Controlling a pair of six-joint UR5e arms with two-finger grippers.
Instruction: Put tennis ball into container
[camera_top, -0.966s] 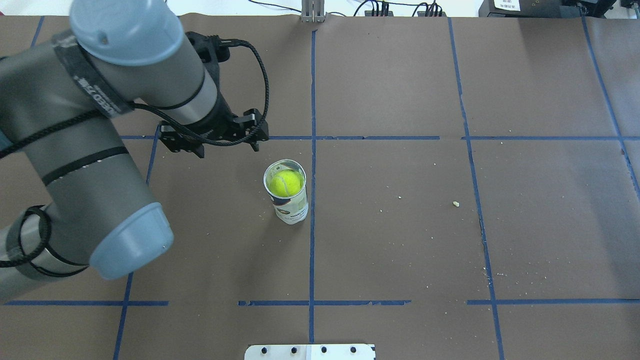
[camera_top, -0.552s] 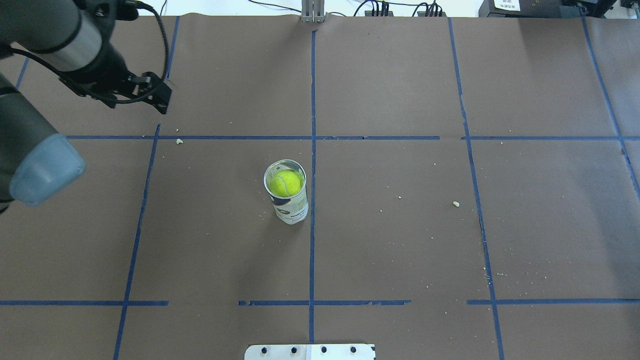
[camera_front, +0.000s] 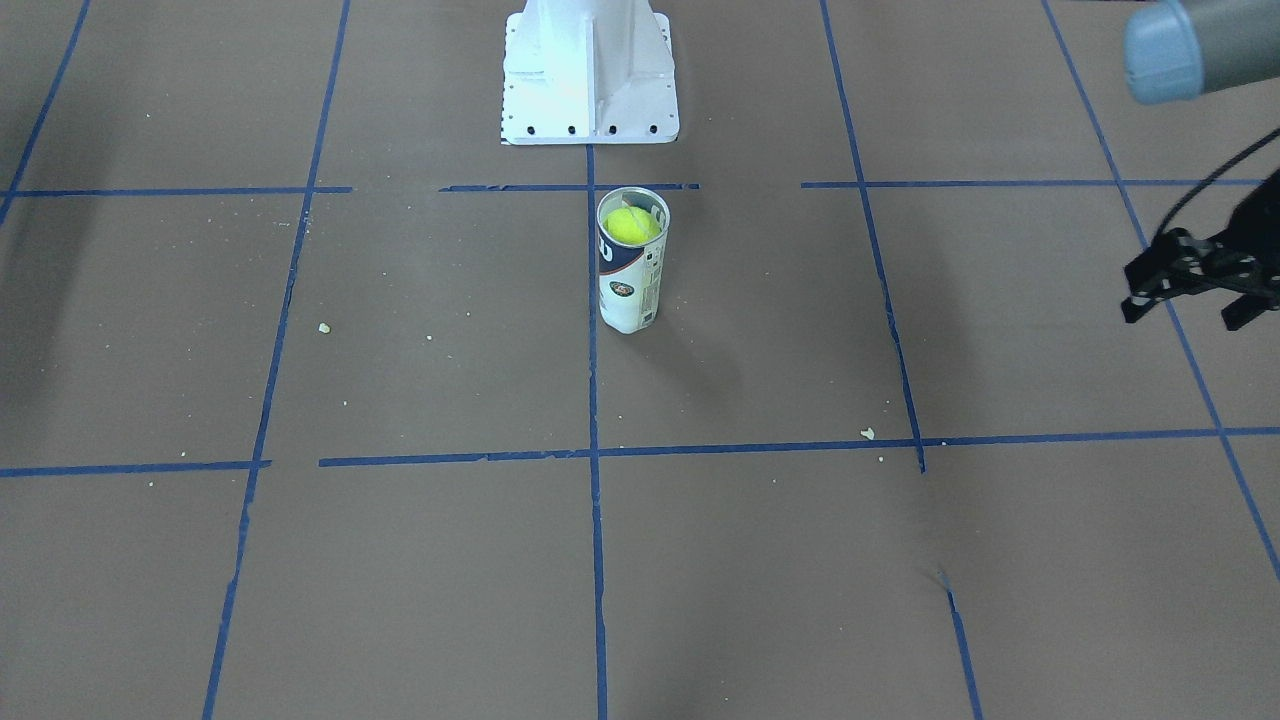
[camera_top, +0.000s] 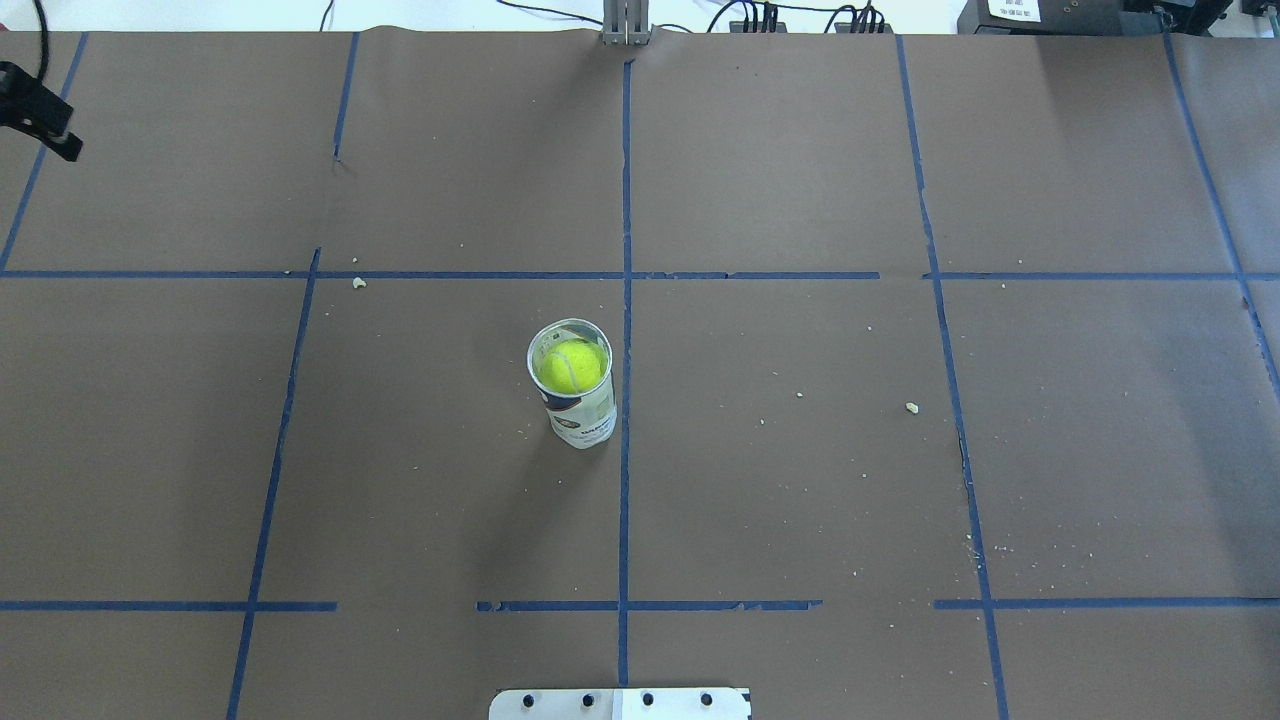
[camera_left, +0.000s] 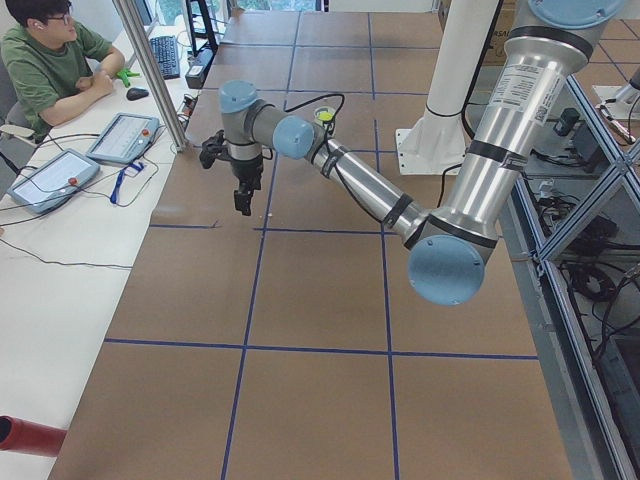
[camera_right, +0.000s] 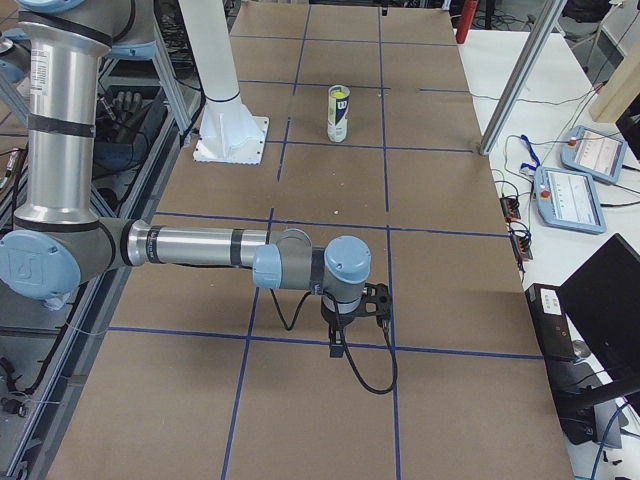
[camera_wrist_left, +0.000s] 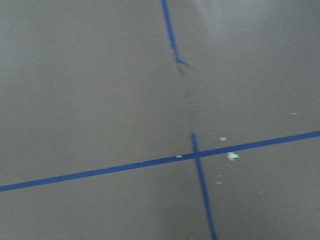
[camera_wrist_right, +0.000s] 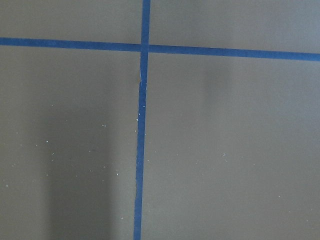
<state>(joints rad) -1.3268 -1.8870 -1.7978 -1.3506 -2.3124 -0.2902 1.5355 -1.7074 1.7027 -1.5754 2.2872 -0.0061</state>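
Note:
The yellow-green tennis ball (camera_top: 571, 365) sits inside the top of the clear can (camera_top: 583, 422), which stands upright near the table's middle. The ball (camera_front: 632, 225) and the white and navy can (camera_front: 630, 290) also show in the front view, and small in the right side view as can (camera_right: 339, 115). My left gripper (camera_front: 1183, 318) hovers open and empty far off at the table's left side; one finger (camera_top: 55, 140) shows at the overhead view's edge. My right gripper (camera_right: 340, 345) shows only in the right side view, low over the paper; it is open and empty.
The white pedestal (camera_front: 588, 70) stands just behind the can on the robot's side. Blue tape lines and scattered crumbs (camera_top: 911, 407) mark the brown paper. A seated operator (camera_left: 50, 60) and tablets (camera_left: 122, 135) are beyond the far edge.
My left arm has swung away from just beside the can to the far left of the table, leaving most of the overhead view. The ball and can have stayed put.

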